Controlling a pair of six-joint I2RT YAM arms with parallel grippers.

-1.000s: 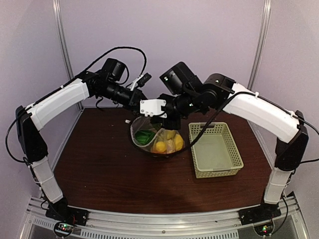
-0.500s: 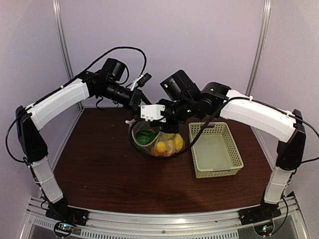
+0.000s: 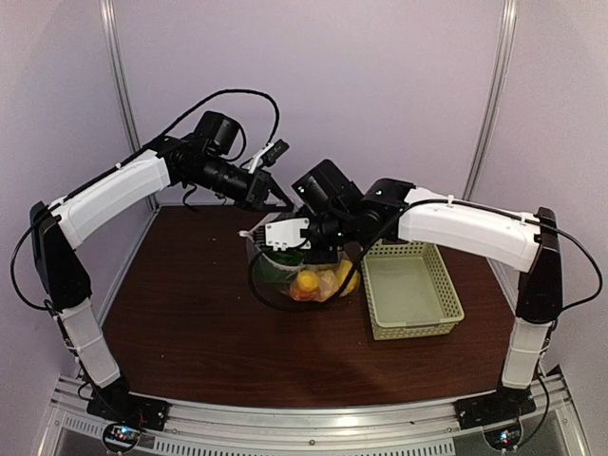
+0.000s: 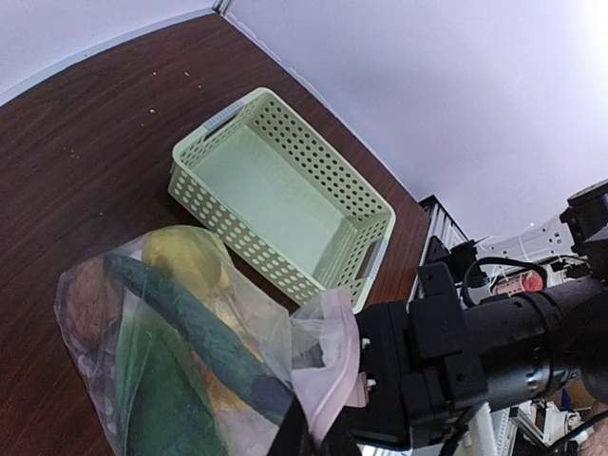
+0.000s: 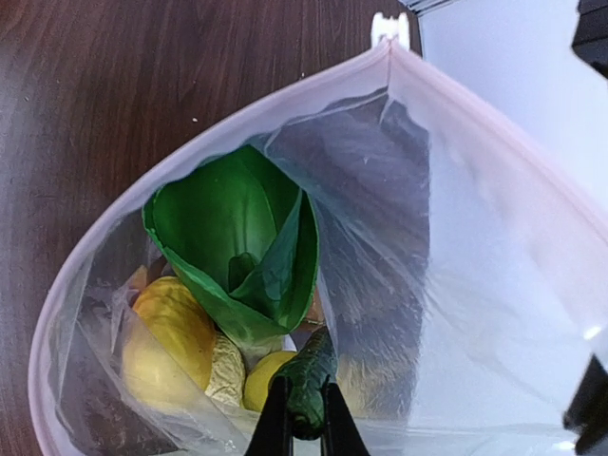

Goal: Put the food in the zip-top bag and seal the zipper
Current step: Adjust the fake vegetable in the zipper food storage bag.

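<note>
Gripping the rim of the zip-top bag [image 5: 494, 285], your left end effector [image 4: 309, 437] holds its mouth upward while your right end effector [image 5: 304, 418] holds the cucumber; basket [image 3: 418, 328] close right, bare worktop [image 3: 180, 304] left.

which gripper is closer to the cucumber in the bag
Right. The right gripper pinches the cucumber by its tip; the left gripper holds a corner of the zip-top bag's mouth.

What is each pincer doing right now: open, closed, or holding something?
The left pincer is closed on the mouth edge of the zip-top bag.
The right pincer is closed on the end of the cucumber.
</note>
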